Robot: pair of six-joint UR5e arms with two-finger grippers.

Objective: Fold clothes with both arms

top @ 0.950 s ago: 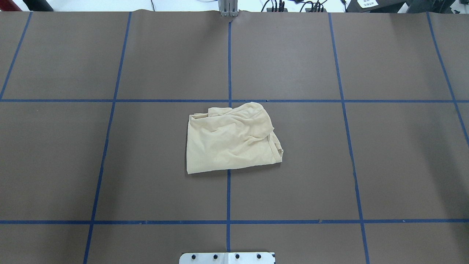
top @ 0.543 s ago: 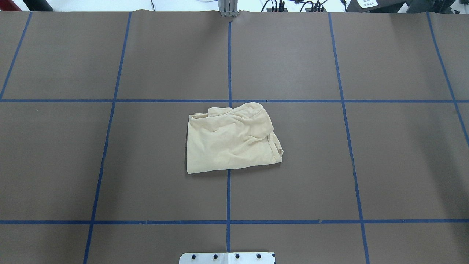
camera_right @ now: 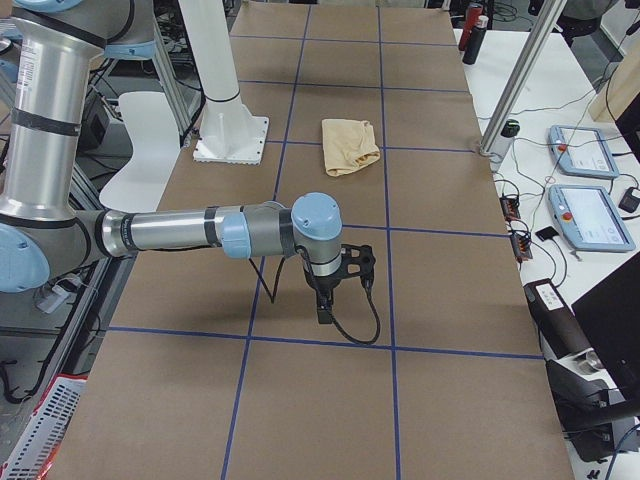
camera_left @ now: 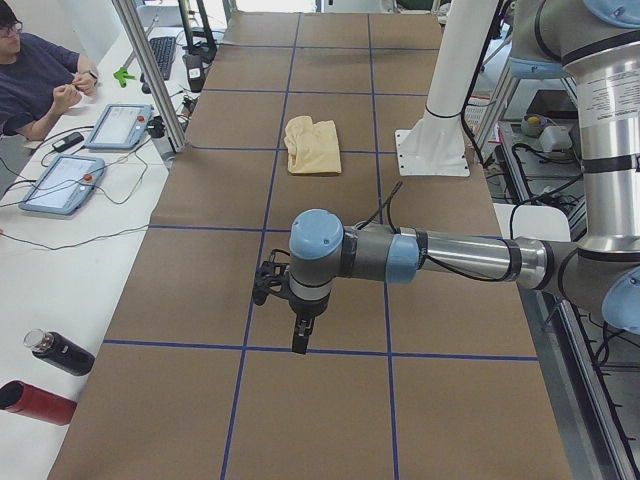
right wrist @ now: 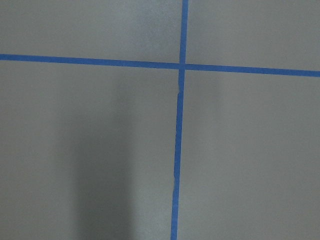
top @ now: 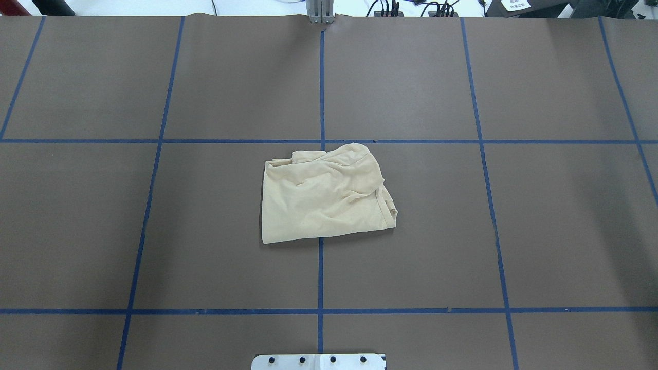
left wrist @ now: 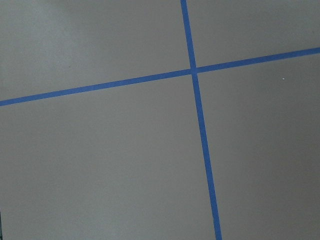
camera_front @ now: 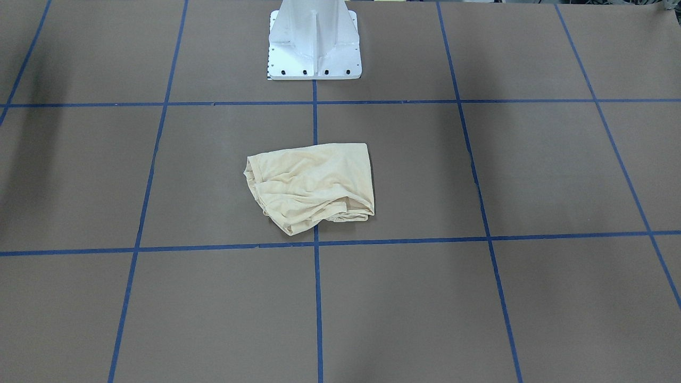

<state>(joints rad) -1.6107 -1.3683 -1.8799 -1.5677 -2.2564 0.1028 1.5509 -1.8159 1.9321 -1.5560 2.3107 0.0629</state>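
Seemingly you are nearly done: the cream T-shirt (top: pixel 324 195) lies in a rumpled folded packet on the tabletop (top: pixel 462 231), well apart from the left gripper (camera_left: pixel 299 338) and right gripper (camera_right: pixel 323 308), whose opening cannot be told, with only neatening left.

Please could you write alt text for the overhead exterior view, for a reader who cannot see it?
A pale cream-yellow T-shirt lies loosely folded and wrinkled near the middle of a brown table, across the central line of a grid of blue tape. A white base plate shows at the bottom edge.
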